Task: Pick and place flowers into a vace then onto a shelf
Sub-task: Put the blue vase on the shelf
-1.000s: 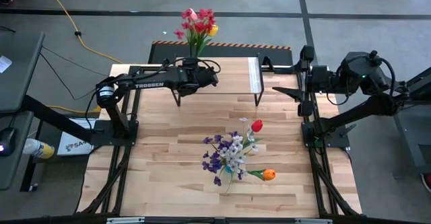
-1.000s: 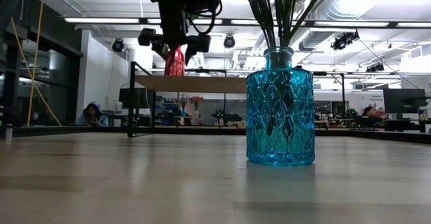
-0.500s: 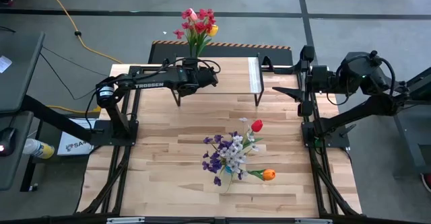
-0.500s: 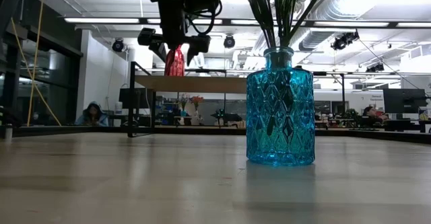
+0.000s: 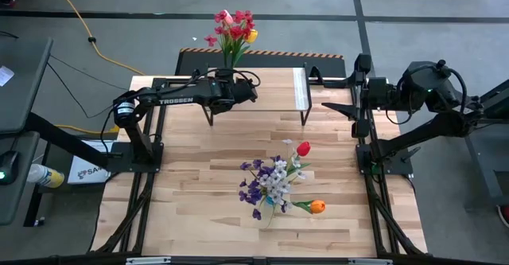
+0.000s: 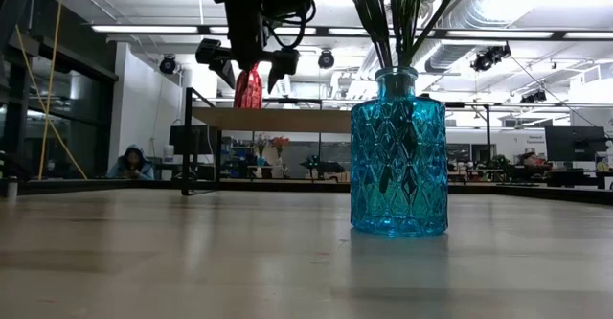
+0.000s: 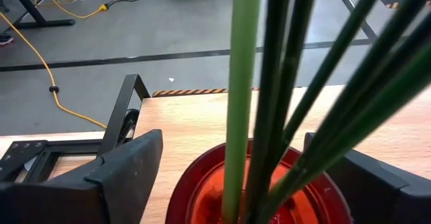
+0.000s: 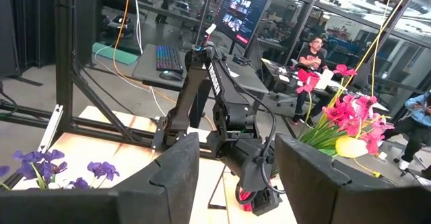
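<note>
A red vase (image 6: 248, 89) stands on the shelf (image 5: 274, 99) at the table's far edge, and holds red, pink and yellow flowers (image 5: 233, 28). My left gripper (image 6: 247, 65) reaches over the shelf from the left, with a finger on each side of the vase's neck. A blue glass vase (image 6: 397, 156) stands mid-table with purple and whitish sprays (image 5: 266, 184), a red tulip (image 5: 303, 148) and an orange tulip (image 5: 317, 207). My right gripper (image 5: 338, 110) waits open at the table's right far corner. My left gripper is opening around the red vase's neck just under the rim (image 7: 185, 190), between the two fingers (image 7: 128, 173). It comes in slanting down from the table's left. The vase stands upright with its base on the shelf top (image 6: 273, 119), and the green stems (image 7: 242, 83) rise between the fingers.
The shelf has thin black legs (image 5: 210, 118) and a pale strip (image 5: 300, 90) at its right end. Bare wooden table lies around the blue vase. A black frame edges the table. People sit in the room beyond (image 8: 313, 52).
</note>
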You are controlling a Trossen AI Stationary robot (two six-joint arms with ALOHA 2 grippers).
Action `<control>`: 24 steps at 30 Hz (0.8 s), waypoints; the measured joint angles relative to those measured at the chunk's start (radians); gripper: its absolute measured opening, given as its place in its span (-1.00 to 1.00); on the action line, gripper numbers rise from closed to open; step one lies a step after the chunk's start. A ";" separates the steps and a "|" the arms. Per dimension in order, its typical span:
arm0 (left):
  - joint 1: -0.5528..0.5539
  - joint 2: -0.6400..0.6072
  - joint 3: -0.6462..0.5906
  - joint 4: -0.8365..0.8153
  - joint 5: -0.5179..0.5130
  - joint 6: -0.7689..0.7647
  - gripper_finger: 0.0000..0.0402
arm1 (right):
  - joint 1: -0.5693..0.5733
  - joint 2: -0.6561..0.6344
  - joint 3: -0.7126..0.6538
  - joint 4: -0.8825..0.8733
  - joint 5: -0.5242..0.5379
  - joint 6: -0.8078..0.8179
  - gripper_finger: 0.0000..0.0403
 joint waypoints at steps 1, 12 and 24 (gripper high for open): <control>0.000 0.000 0.000 0.000 0.000 0.000 0.97 | 0.000 0.000 0.000 0.000 0.000 0.000 -0.09; -0.057 -0.006 0.002 0.003 -0.062 0.050 0.99 | 0.000 0.000 0.000 0.000 0.000 -0.003 -0.08; -0.108 -0.014 0.002 -0.011 -0.079 0.053 0.98 | 0.000 0.000 0.000 0.000 0.000 -0.009 -0.08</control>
